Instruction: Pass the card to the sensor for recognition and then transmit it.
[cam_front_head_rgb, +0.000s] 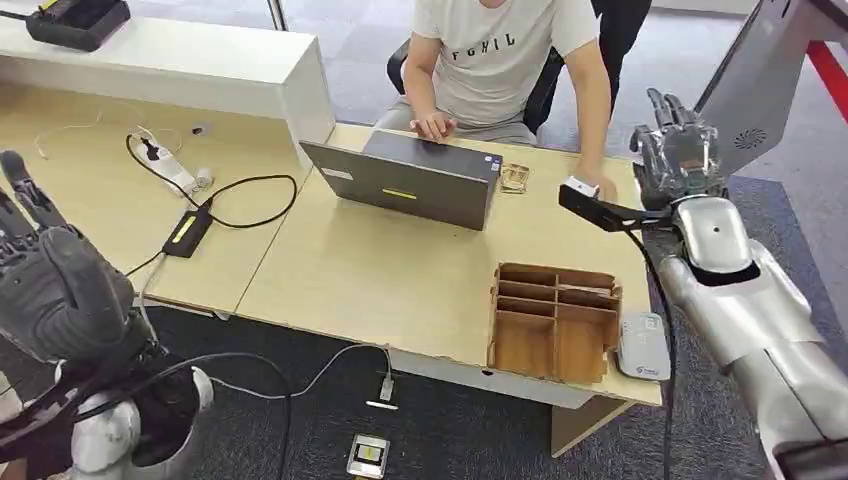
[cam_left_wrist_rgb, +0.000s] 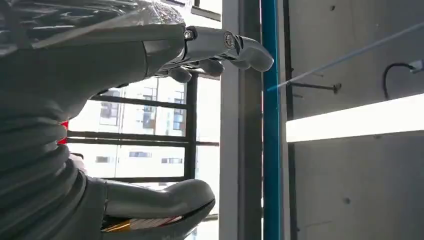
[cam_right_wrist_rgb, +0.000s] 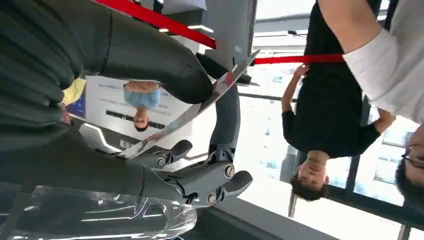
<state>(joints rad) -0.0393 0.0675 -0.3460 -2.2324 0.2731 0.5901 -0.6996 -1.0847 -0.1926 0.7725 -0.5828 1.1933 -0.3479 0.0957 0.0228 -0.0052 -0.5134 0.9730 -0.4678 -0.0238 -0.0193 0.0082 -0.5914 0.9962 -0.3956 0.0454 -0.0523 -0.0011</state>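
Left hand (cam_front_head_rgb: 55, 285) is hanging raised at the left edge of the head view, off the desk, dark fingers pointing up and apart; in the left wrist view its fingers (cam_left_wrist_rgb: 220, 50) are sitting loosely bent against a window background, thumb apart from them, nothing between them, so it is released. On the light wooden desk (cam_front_head_rgb: 380, 280), going rightward: a white power strip (cam_front_head_rgb: 170, 168) is lying near the back, a black adapter (cam_front_head_rgb: 187, 231) with a cable is sitting just in front of it, a grey laptop (cam_front_head_rgb: 410, 180) is standing open toward a seated person in a white T-shirt (cam_front_head_rgb: 500, 50), whose hand is resting at the laptop's far edge. A wooden compartment organizer (cam_front_head_rgb: 553, 322) is lying at the desk's front right, and a small white card sensor (cam_front_head_rgb: 643, 346) is sitting just beside it on the right edge. A small device (cam_front_head_rgb: 368, 456) is lying on the carpet below the desk. Right hand (cam_front_head_rgb: 678, 155) is being held up over the desk's right end, fingers pointing up. In the right wrist view the card (cam_right_wrist_rgb: 195, 112) is sitting edge-on, tilted, pinched between the thick thumb and the darker fingers (cam_right_wrist_rgb: 225, 125); so this hand is grasping the card. A person in black is standing behind.
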